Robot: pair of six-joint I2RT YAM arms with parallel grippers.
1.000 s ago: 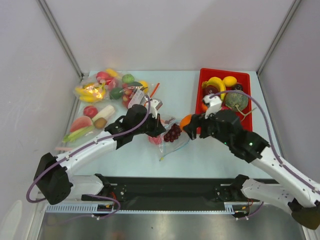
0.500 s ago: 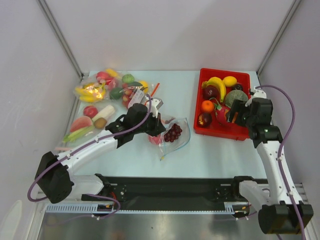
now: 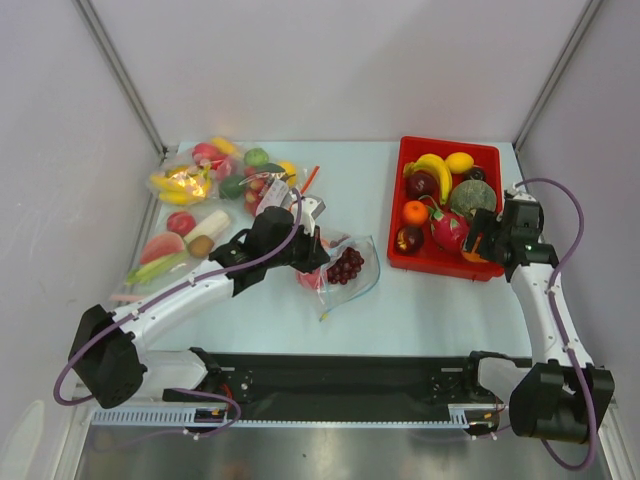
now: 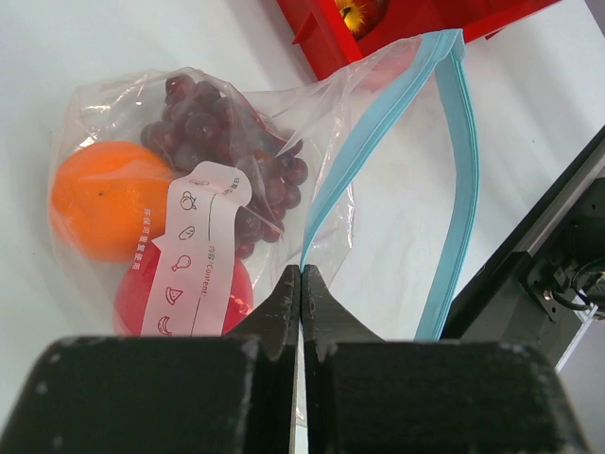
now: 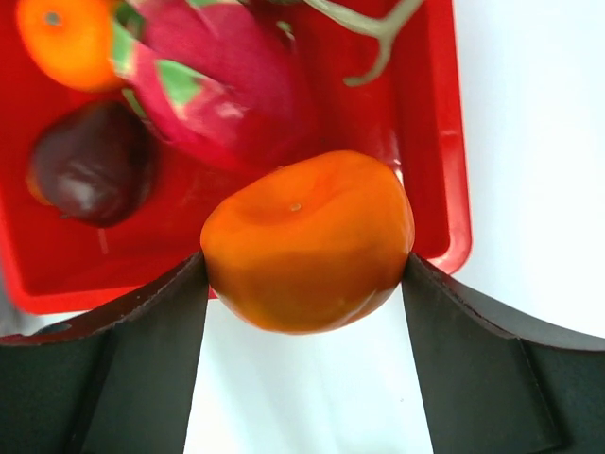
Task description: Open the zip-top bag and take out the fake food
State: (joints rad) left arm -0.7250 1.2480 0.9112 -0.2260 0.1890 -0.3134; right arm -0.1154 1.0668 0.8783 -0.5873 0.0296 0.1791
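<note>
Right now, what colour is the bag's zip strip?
Zip strip: light blue, clearest in left wrist view.

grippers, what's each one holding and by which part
Left gripper: shut on the zip-top bag, pinching its mouth edge at the blue zip strip. Right gripper: an orange fruit, clasped across its sides.

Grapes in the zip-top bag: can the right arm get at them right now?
Probably not: the right gripper is full, holding an orange fruit at the red bin. The zip-top bag looks open.
</note>
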